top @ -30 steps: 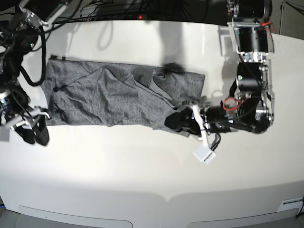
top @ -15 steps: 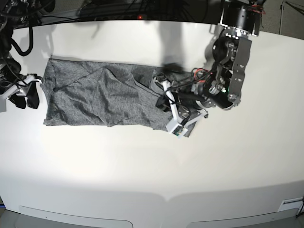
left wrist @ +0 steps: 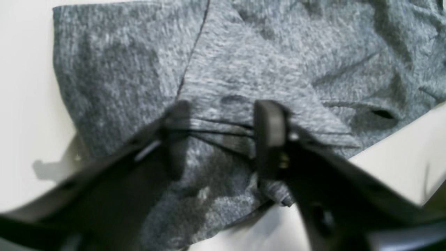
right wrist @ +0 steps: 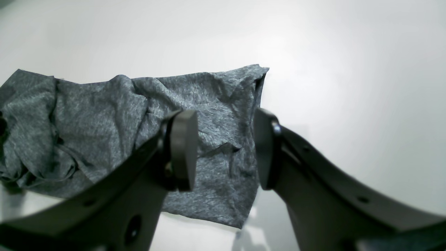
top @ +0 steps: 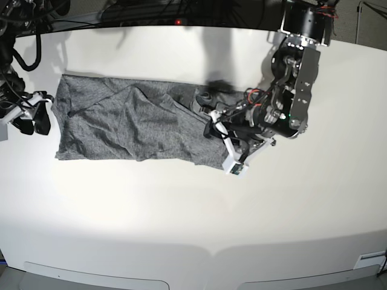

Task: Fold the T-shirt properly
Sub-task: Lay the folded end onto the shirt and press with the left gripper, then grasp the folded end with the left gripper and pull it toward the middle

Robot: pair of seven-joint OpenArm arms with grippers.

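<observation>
Now mid-fold: left gripper (left wrist: 219, 139) low over T-shirt (top: 139, 124) edge, jaws parted, fabric between but ungripped. T-shirt spread crumpled across surface (top: 193, 211). Right gripper (right wrist: 223, 150), jaws apart, empty, beside far edge. Next likely needs both clamping edges.

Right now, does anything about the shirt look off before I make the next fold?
Yes. The T-shirt lies as a long band, but its end under the left gripper is bunched and layered, with loose folds and a corner poking past the lower edge. The end near the right gripper lies flatter, though wrinkled.
</observation>
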